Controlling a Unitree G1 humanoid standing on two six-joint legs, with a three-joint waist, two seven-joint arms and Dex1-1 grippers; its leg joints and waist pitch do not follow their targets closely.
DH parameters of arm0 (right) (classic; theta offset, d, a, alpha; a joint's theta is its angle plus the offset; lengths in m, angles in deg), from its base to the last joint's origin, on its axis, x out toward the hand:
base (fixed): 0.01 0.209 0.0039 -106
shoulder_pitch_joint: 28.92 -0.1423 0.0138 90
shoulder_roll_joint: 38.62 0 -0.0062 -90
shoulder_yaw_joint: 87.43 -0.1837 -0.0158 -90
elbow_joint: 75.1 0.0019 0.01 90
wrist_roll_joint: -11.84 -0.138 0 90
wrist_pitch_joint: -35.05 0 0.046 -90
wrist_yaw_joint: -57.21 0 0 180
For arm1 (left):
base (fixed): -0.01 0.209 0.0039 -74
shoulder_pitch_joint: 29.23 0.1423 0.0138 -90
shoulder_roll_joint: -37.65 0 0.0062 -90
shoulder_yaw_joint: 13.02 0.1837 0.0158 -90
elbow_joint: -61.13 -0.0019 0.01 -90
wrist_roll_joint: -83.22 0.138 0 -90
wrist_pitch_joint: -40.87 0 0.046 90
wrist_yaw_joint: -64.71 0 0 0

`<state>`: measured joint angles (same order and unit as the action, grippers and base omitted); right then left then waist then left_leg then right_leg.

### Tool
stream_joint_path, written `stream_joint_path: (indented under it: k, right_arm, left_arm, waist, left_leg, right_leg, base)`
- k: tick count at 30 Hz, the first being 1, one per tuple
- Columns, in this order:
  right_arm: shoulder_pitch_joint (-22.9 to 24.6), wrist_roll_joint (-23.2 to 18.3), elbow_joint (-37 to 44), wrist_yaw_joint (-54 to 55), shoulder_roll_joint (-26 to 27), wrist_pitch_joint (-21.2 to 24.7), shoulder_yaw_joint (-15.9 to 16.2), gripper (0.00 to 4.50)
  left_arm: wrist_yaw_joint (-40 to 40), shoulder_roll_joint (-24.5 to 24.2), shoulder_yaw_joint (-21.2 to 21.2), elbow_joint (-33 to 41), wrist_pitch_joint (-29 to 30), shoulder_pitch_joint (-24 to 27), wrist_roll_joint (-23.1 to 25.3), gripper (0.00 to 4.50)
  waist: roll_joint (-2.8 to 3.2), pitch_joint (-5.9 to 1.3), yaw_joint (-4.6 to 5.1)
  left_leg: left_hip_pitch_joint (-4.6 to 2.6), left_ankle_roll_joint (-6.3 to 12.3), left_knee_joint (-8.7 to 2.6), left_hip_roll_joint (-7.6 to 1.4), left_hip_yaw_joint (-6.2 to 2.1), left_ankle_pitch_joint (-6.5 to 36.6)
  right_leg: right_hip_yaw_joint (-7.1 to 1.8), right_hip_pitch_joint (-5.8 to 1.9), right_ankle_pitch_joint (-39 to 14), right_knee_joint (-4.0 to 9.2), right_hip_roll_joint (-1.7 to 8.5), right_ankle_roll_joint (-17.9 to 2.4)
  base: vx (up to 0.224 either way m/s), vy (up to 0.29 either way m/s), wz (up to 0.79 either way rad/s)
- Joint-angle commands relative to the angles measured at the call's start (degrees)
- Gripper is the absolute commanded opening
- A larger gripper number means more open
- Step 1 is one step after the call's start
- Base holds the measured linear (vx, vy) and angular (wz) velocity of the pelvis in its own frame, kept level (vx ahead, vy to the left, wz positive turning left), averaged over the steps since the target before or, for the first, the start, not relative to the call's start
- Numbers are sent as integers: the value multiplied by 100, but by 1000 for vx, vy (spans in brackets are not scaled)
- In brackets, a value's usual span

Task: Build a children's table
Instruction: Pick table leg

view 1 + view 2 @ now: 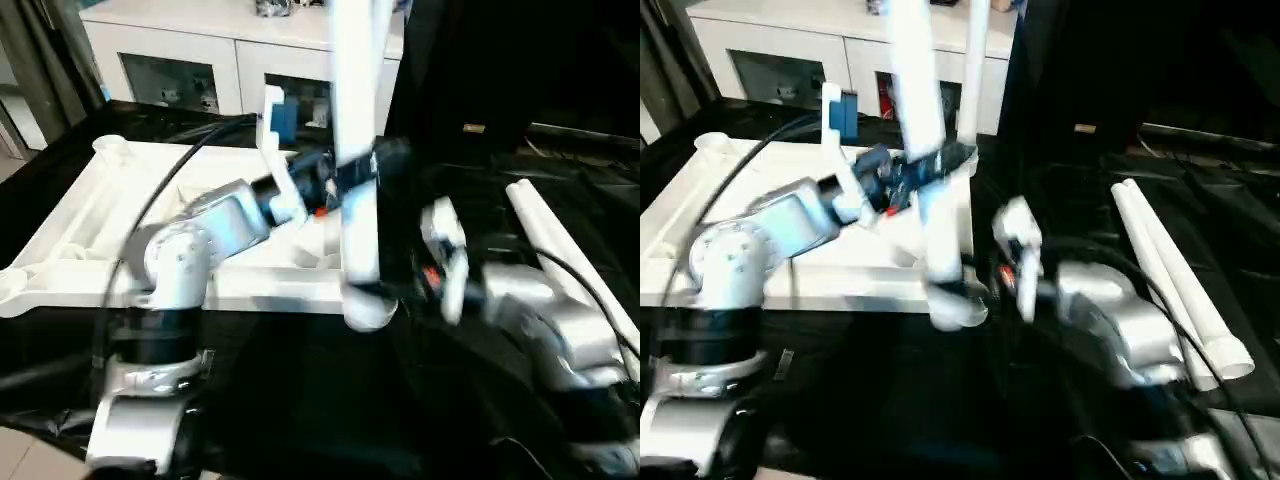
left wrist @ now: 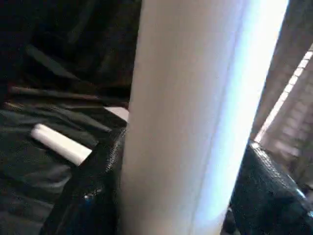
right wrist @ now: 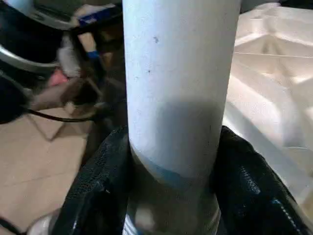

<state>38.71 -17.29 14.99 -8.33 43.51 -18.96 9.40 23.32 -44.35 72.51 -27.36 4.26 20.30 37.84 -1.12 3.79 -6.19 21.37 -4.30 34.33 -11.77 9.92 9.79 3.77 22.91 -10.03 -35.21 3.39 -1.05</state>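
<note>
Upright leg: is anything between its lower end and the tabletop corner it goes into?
Nothing visible does. The upright leg, gripped by the right gripper, has its lower end at the near right corner of the tabletop; the socket is hidden.

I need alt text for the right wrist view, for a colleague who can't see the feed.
A white table leg stands upright between the two black fingers of the right gripper, which press against its lower end on both sides. Behind it on one side lies the ribbed underside of the white tabletop; on the other, beige floor.
</note>
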Motion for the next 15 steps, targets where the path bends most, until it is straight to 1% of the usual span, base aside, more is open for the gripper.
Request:
stream_joint_path:
  k: [1, 2, 3, 4, 6, 7, 8, 11, 14, 15]
  right_arm:
    - [-41, -124, 225, -66, -78, 63, -35, 195]
    - [-21, -124, 242, -98, -105, 67, -13, 195]
    - [-21, -124, 242, -98, -105, 67, -13, 195]
    - [-10, -120, 250, -120, -122, 73, 5, 195]
    - [-8, -120, 257, -133, -130, 83, 14, 195]
    - [-5, -126, 273, -147, -141, 103, 19, 195]
    - [-5, -136, 284, -156, -152, 119, 23, 195]
    - [-6, -188, 319, -149, -180, 142, 32, 195]
    - [-24, 5, 282, 49, -126, -64, 53, 195]
    - [-44, 33, 243, 133, -87, -60, 36, 230]
  left_arm:
    - [-138, -27, 182, 143, 137, 29, -125, 259]
    - [-141, -55, 222, 137, 146, 54, -100, 249]
    - [-141, -55, 222, 137, 146, 54, -100, 237]
    - [-128, -79, 276, 100, 94, 63, 6, 222]
    - [-119, -88, 299, 71, 50, 64, 66, 212]
    - [-97, -89, 297, 34, 21, 60, 95, 201]
    - [-88, -92, 294, 17, 6, 59, 103, 195]
    - [19, -43, 184, -40, 3, 40, 64, 189]
    - [192, -8, 87, -144, -92, 1, 105, 188]
    - [242, 0, 68, -169, -132, -10, 133, 188]
  waist:
    - [11, -432, -7]
    - [21, -428, -7]
    - [21, -427, -10]
    - [25, -425, -16]
    - [19, -429, -16]
    - [7, -430, -17]
    - [16, -434, -24]
    - [10, -439, -28]
    - [7, -442, -29]
    - [9, -441, -29]
  left_leg:
    - [-72, 97, -351, -118, -27, 1015]
    - [-81, 71, -350, -109, -26, 1072]
    - [-83, 63, -351, -109, -27, 1090]
    - [-85, 40, -358, -117, -33, 1106]
    - [-85, 26, -359, -115, -33, 1116]
    - [-80, 21, -361, -113, -34, 1107]
    - [-83, 18, -360, -116, -36, 1088]
    - [-75, 27, -353, -116, -31, 1039]
    - [-67, 30, -351, -113, -32, 998]
    - [-68, 32, -351, -113, -32, 988]
  right_leg:
    - [-240, -321, -1443, 451, 396, -984]
    - [-239, -311, -1596, 475, 393, -920]
    - [-238, -311, -1653, 479, 394, -899]
    - [-237, -306, -1723, 483, 394, -863]
    - [-238, -303, -1690, 483, 388, -855]
    - [-235, -307, -1692, 481, 390, -855]
    - [-237, -304, -1670, 477, 392, -856]
    - [-240, -310, -1558, 465, 395, -893]
    - [-238, -314, -1510, 458, 394, -899]
    - [-238, -311, -1511, 464, 396, -896]
  base:
    - [0, 0, 0]
    - [0, 0, 0]
    - [0, 0, 0]
    - [0, 0, 0]
    - [0, 0, 0]
    - [0, 0, 0]
    - [0, 0, 0]
    - [0, 0, 0]
    - [0, 0, 0]
    - [0, 0, 0]
